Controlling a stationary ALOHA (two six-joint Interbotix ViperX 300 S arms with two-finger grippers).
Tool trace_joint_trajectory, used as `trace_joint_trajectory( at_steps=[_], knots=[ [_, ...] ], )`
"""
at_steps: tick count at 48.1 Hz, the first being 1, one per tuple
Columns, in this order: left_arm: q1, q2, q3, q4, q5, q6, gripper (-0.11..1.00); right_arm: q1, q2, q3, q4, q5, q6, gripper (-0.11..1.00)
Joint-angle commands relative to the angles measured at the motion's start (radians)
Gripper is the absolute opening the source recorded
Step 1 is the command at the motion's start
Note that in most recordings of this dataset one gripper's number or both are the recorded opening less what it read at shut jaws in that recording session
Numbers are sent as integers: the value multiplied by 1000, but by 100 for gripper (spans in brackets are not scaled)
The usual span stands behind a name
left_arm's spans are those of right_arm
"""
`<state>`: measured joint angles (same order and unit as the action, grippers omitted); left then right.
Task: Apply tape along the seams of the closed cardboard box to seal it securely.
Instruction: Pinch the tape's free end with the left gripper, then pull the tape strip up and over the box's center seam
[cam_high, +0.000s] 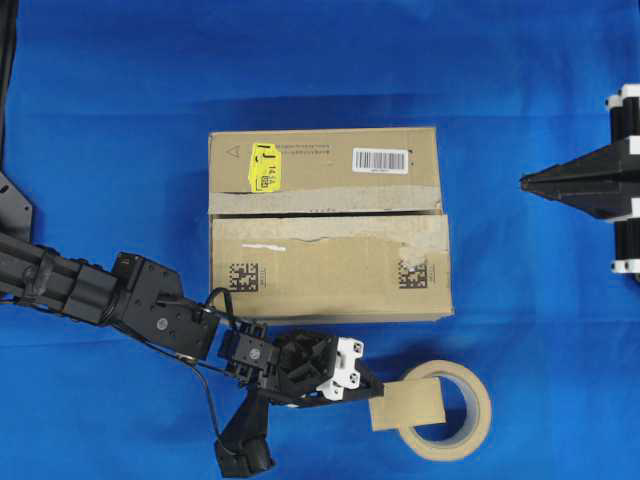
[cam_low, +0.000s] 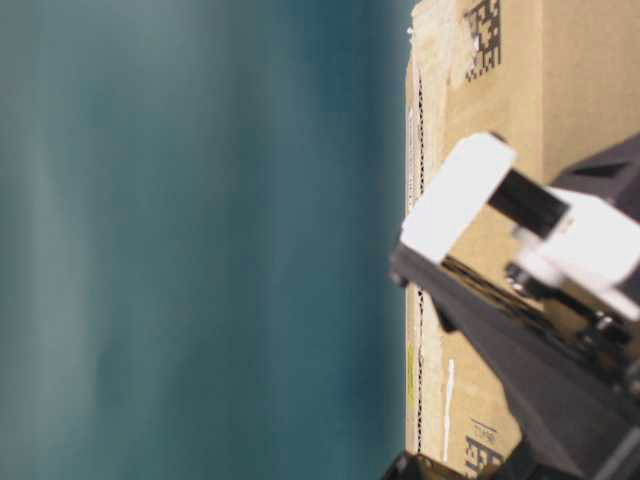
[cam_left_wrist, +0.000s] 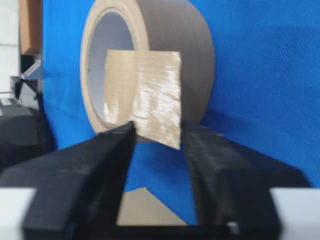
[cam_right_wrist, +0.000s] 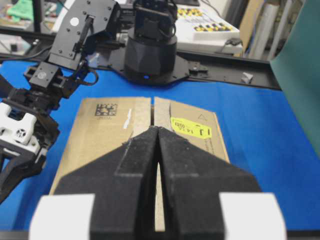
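Tan tape (cam_left_wrist: 145, 97) strip, glossy, crinkled, between left pincer (cam_left_wrist: 157, 135) fingers, grasp unclear; right pincer (cam_right_wrist: 158, 131) clenched

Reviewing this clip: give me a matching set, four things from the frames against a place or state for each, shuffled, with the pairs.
1. tape strip
2. tape roll
3. yellow sticker
4. right tool

A. shut, holding nothing
B. flat on the blue cloth, near side of the cardboard box
C. on the box's far flap
D. between the left tool's fingers, over the roll

Pairs: 1-D, 2-B, 3-C, 4-A
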<state>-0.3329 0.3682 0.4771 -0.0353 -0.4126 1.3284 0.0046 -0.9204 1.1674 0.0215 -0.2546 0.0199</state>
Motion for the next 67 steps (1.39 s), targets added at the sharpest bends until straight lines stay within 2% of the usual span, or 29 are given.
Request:
trace_joint_trajectory(
  at_steps=[1,9,12,22,48,57,67],
  knots=[
    [-2,-12,-26,-2,-3,-8,32,3,6,-21,2,-3,0,0],
    [2,-8,-41,-3,28,-11,7,3,6,-21,2,3,0,0],
    [3,-8,-43,-5,34,-12,2,3,6,-23,2,8,0,0],
    [3,-17,-38,-6,41,-21,2,3,6,-23,2,17,0,0],
    [37,-167,-63,-6,66,-17,2,3,6,-23,2,17,0,0],
    [44,-210,-43,-6,66,-18,2,3,6,-23,3,18,0,0],
    [107,-305,8,-6,61,-12,2,3,8,-23,3,18,0,0]
  ],
)
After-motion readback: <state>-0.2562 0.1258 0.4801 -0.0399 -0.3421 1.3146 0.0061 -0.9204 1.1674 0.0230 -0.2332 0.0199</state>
